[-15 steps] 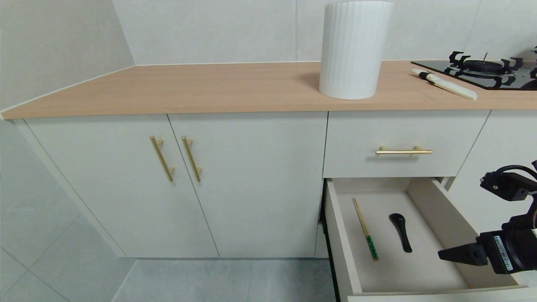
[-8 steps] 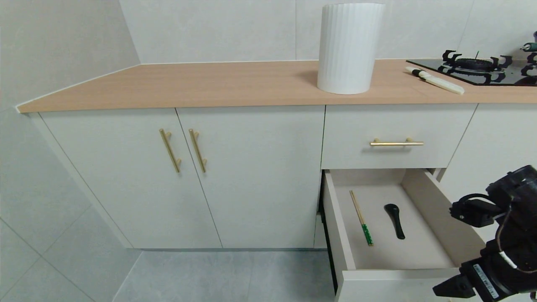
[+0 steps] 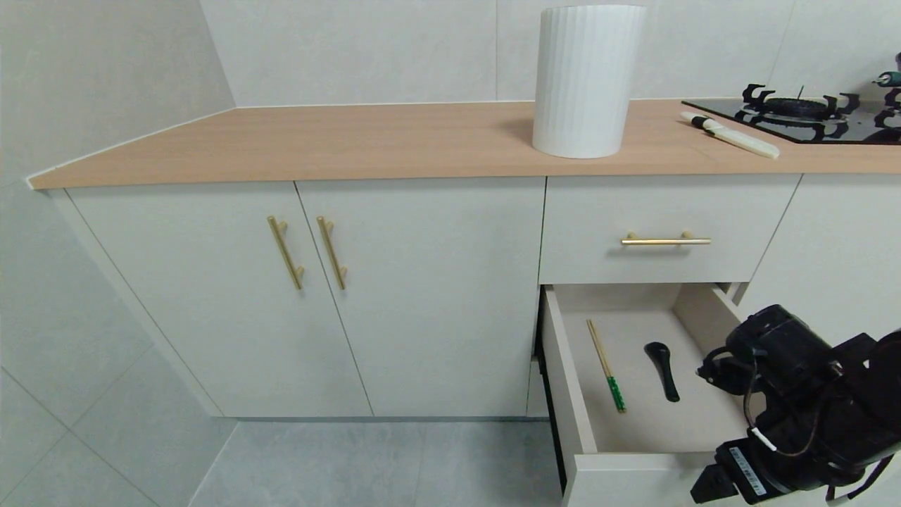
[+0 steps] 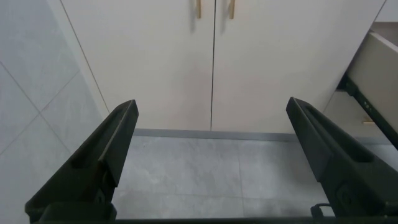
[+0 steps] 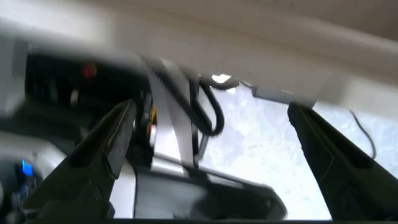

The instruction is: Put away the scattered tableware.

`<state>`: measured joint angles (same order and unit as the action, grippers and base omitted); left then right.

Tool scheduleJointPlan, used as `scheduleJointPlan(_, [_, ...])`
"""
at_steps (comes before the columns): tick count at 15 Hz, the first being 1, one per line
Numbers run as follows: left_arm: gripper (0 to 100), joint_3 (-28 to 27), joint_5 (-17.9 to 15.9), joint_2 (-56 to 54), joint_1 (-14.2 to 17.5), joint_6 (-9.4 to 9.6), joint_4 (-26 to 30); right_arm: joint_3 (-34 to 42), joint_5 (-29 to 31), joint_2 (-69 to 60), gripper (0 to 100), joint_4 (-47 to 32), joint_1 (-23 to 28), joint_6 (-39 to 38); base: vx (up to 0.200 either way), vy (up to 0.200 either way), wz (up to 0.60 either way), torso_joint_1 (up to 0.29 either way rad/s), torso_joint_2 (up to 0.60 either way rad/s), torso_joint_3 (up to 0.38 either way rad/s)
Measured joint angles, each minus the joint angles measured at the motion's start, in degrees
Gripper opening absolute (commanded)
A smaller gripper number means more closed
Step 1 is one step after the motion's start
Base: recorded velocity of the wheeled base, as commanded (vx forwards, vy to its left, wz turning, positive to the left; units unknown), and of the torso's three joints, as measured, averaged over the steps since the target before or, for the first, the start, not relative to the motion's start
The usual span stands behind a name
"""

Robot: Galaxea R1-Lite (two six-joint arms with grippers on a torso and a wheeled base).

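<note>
Right tool [image 5: 211, 155], spread & empty, has swung left across open beige drawer [image 3: 566, 373], lower right; pushing drawer shut prob. nxt.

Pale cabinets, a tan top, and black and green in the drawer.

The countertop [image 3: 352, 141] is tan wood-grain, and the cabinet doors [image 3: 422, 303] are off-white with gold handles [image 3: 285, 252]. The container [image 3: 586, 81] is white with fine vertical ribs. In the beige drawer [image 3: 569, 380] the chopsticks [image 3: 605, 366] are light wood with green patterned ends, and the spoon [image 3: 665, 377] is glossy black. The knife [image 3: 730, 135] is cream with a black band. My left gripper [image 4: 208, 118] and right gripper [image 5: 208, 124] are black.
</note>
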<state>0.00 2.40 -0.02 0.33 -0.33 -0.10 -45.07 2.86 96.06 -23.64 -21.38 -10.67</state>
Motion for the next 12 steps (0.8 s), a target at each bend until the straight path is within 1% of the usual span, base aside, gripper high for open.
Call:
scheduleJointPlan(2, [100, 0.0, -0.02, 0.0, 0.0, 0.0, 0.0, 0.11, 2.94, 1.93, 100, 2.11, 0.11, -1.16, 0.0, 0.0, 0.0, 0.0, 0.0, 0.0])
scheduleJointPlan(6, [100, 0.0, 0.0, 0.0, 0.0, 0.0, 0.0, 0.12, 3.56, 4.02, 100, 6.18, 0.38, -2.49, 0.0, 0.0, 0.0, 0.0, 0.0, 0.0])
scheduleJointPlan(9, [100, 0.0, 0.0, 0.0, 0.0, 0.0, 0.0, -0.33, 3.49, 4.71, 100, 10.03, 1.84, -2.49, 0.0, 0.0, 0.0, 0.0, 0.0, 0.0])
scheduleJointPlan(11, [100, 0.0, -0.02, 0.0, 0.0, 0.01, 0.0, -2.06, 3.67, 6.08, 100, 14.38, 3.15, -2.16, 0.0, 0.0, 0.0, 0.0, 0.0, 0.0])
scheduleJointPlan(12, [100, 0.0, -0.02, 0.0, 0.0, 0.0, 0.0, -3.35, 3.73, 6.91, 100, 14.93, 3.86, -2.05, 0.0, 0.0, 0.0, 0.0, 0.0, 0.0])
